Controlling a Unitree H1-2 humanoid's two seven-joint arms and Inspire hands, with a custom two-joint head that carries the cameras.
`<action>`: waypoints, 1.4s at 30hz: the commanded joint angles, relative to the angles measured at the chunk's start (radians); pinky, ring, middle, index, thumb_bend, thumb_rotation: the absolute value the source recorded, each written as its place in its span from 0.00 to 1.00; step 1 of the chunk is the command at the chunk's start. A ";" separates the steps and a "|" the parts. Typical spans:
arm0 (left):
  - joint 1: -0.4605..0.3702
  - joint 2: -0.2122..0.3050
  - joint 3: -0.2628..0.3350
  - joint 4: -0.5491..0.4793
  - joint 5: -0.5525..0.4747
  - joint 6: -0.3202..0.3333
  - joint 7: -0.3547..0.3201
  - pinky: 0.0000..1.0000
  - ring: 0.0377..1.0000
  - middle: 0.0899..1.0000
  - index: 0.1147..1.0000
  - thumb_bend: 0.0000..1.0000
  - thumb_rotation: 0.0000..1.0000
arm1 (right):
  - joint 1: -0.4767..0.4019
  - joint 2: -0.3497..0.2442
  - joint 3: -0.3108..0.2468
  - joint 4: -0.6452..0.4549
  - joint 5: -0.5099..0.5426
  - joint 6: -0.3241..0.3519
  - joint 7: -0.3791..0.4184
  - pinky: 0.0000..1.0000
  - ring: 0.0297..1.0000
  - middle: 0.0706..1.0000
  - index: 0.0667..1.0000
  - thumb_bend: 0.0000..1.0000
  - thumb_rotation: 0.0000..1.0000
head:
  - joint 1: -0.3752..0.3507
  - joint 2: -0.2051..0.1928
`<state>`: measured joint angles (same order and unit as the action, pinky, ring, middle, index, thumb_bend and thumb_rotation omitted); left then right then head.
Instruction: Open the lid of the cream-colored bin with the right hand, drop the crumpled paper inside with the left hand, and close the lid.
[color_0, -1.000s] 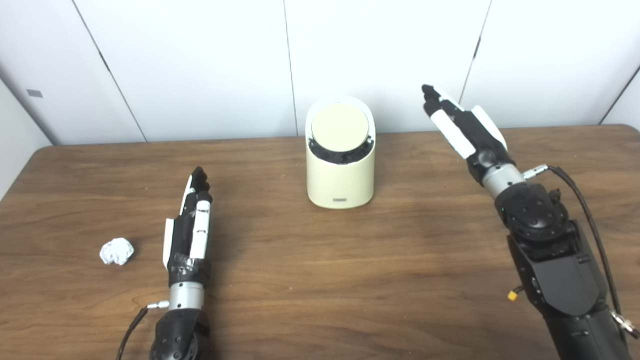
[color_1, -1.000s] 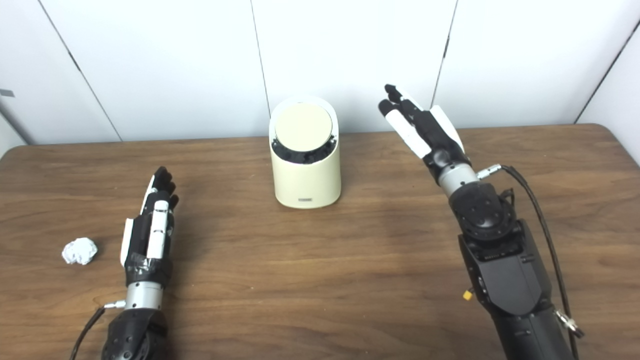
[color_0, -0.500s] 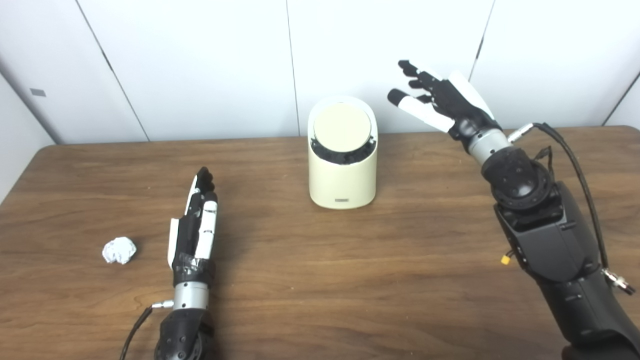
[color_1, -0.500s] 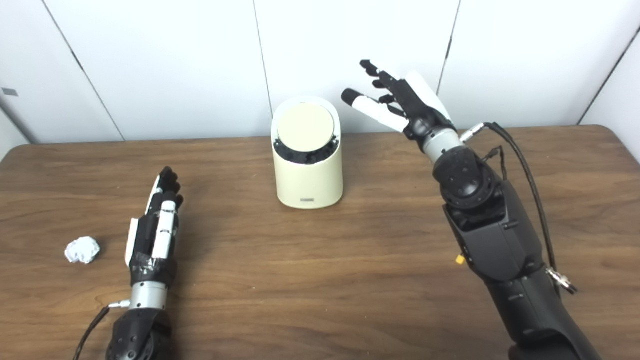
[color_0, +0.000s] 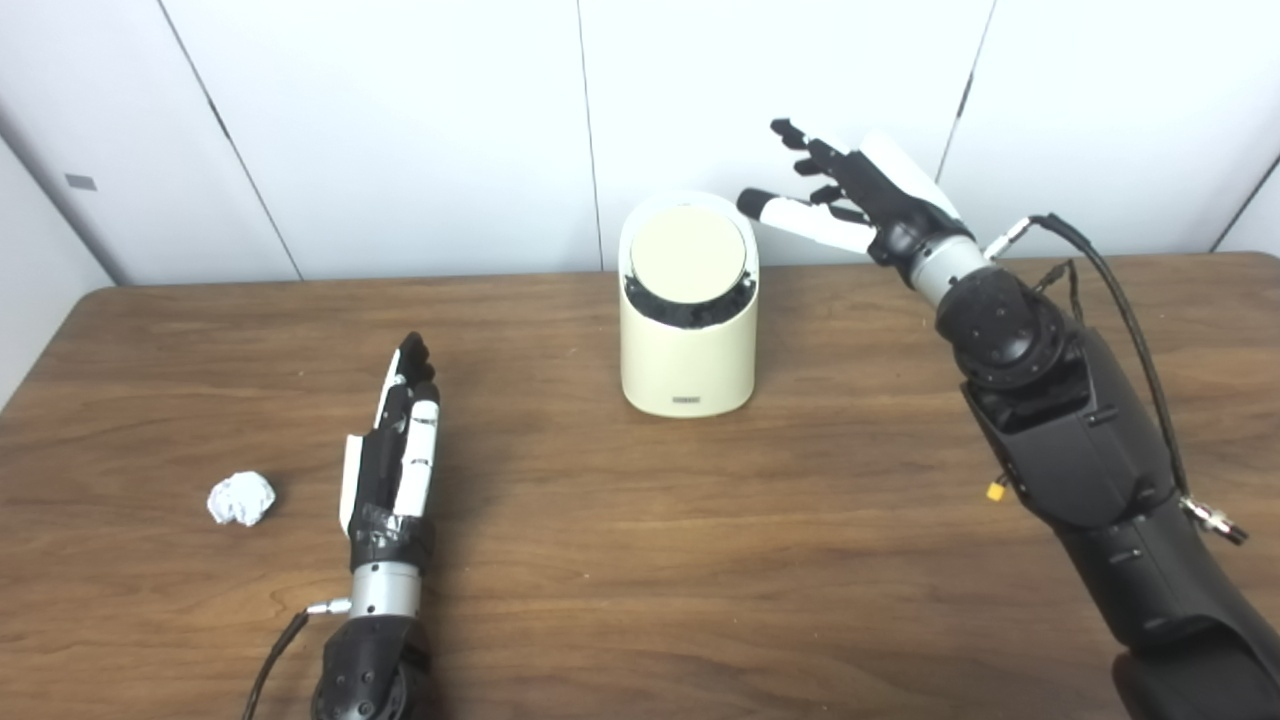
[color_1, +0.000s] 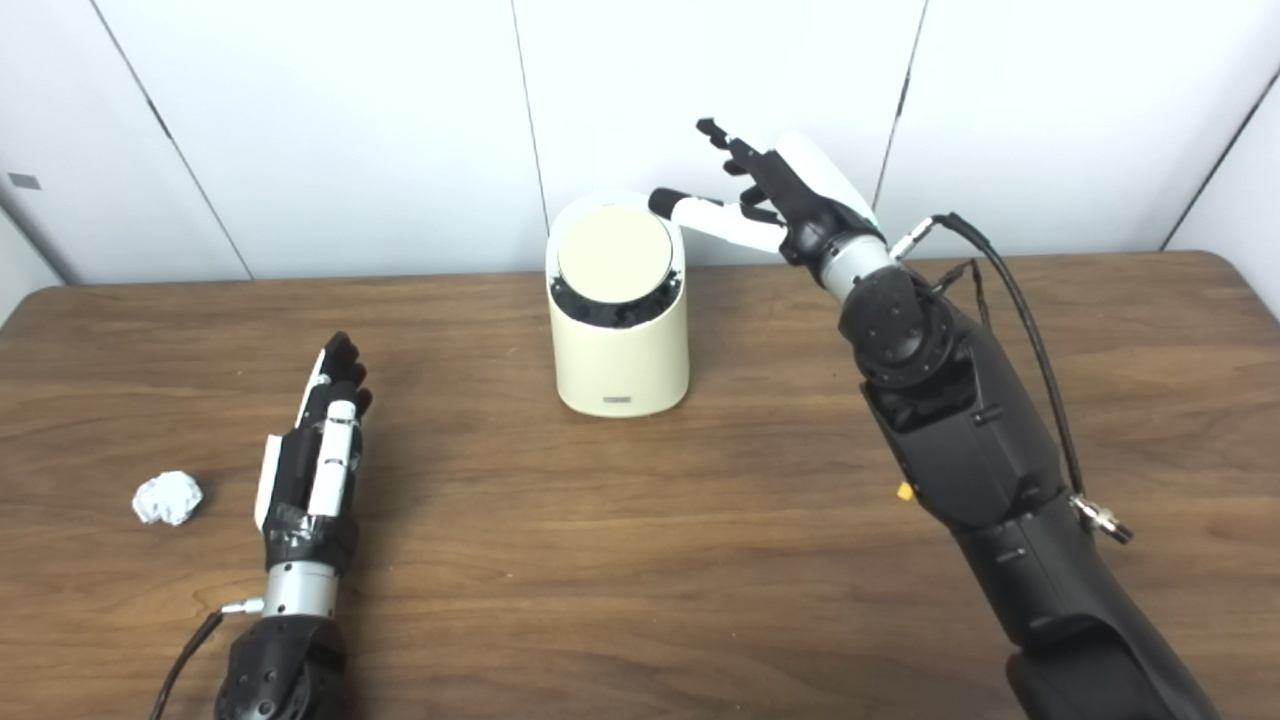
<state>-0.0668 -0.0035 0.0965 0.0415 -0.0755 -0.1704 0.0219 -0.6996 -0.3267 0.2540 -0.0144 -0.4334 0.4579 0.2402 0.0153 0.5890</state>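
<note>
On the brown wooden bench (color_0: 640, 560) stands the cream-colored cylindrical bin (color_0: 687, 305), lid shut. Beside its top, the right robot hand (color_0: 865, 195) hovers spread, empty. Left robot hand (color_0: 395, 450) hovers upright, empty, near the white crumpled paper (color_0: 241, 498).

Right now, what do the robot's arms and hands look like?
Both arms are chunky black shells with a shiny silver ring at the wrist. The left hand and right hand are black with white panels on their fingers. Black tape wraps the left wrist. Black cables run along both arms, and a small yellow plug hangs from the right arm.
</note>
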 joint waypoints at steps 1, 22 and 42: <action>0.039 -0.025 -0.017 0.031 -0.005 -0.003 -0.001 1.00 1.00 0.99 0.98 0.26 0.76 | -0.060 0.001 -0.004 -0.003 -0.002 -0.042 -0.001 0.82 0.92 0.96 0.96 0.78 0.83 | 0.001 0.001; 0.038 -0.011 -0.016 0.043 0.004 -0.014 -0.007 1.00 1.00 0.99 0.99 0.27 0.78 | -0.090 0.061 0.074 0.122 -0.119 -0.126 -0.031 0.81 0.93 0.94 0.99 0.75 0.74 | -0.011 0.000; 0.036 -0.017 -0.012 0.042 -0.013 -0.009 -0.005 1.00 1.00 0.99 0.98 0.28 0.77 | -0.149 0.046 0.063 0.207 -0.138 -0.125 -0.035 0.85 0.97 0.99 1.00 0.67 0.70 | -0.009 0.000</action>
<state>-0.0672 -0.0022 0.0936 0.0413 -0.0802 -0.1703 0.0197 -0.7848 -0.2631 0.3377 0.2123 -0.5611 0.3669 0.2310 0.0046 0.5875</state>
